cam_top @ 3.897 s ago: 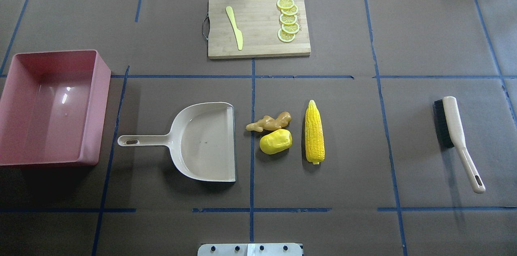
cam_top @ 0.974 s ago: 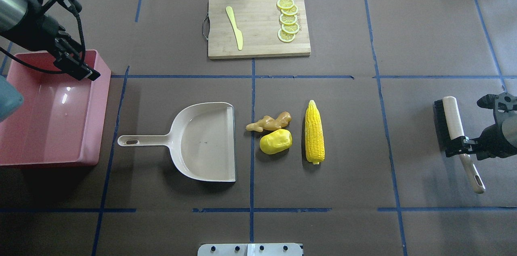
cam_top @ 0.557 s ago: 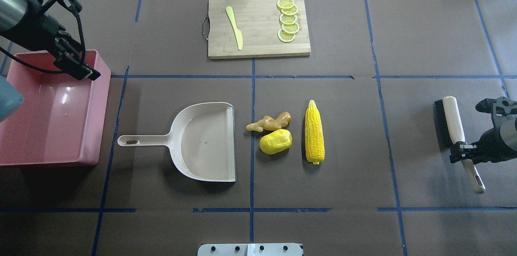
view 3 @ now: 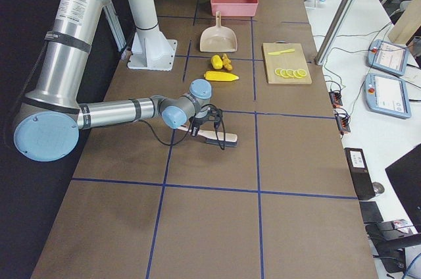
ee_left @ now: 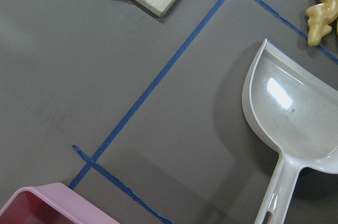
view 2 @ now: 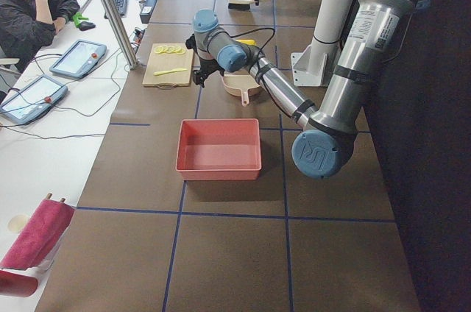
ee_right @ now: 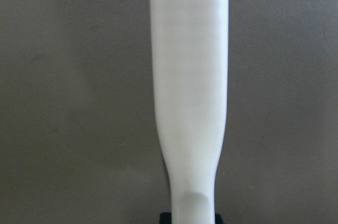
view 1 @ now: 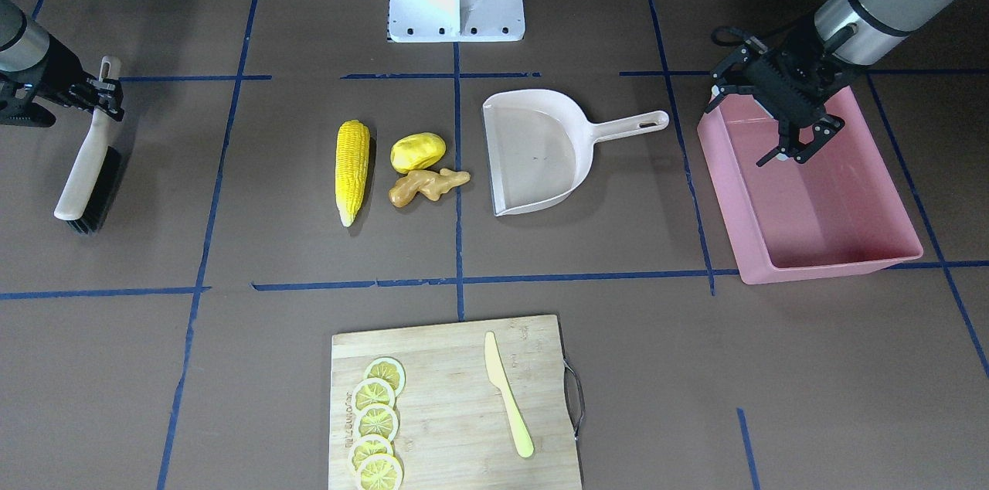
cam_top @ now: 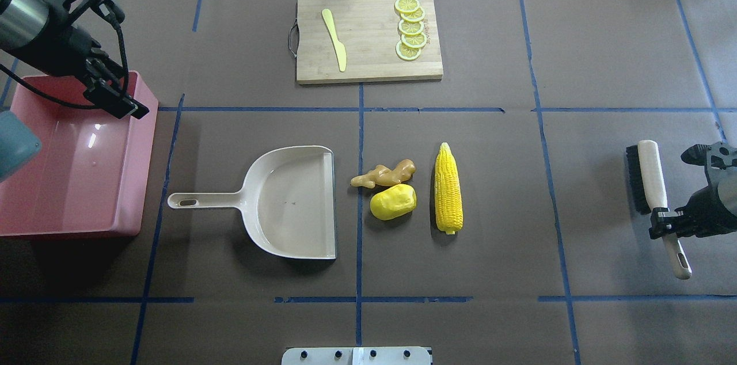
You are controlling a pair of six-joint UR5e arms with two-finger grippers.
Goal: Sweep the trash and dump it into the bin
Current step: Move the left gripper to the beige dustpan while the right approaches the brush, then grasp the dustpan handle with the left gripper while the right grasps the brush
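Right tool (cam_top: 662, 222) closed on narrow handle of beige-handled black-bristle brush (cam_top: 646, 172), far right of bench (cam_top: 518, 250); left tool (view 1: 784, 158) open, empty, above corner of large pink plastic bin (cam_top: 141, 169)

Trash – long yellow corn cob (cam_top: 448, 189), rounded yellow potato-like lump (cam_top: 393, 202), knobbly tan ginger root (cam_top: 383, 174) – lies on bench just right of beige plastic dustpan (cam_top: 293, 204) mouth

Risks: smooth handle may twist in grip under sweep load; dustpan unheld, likely slides away when pushed; lump and cob may roll past pan edge – ginger may snag lip
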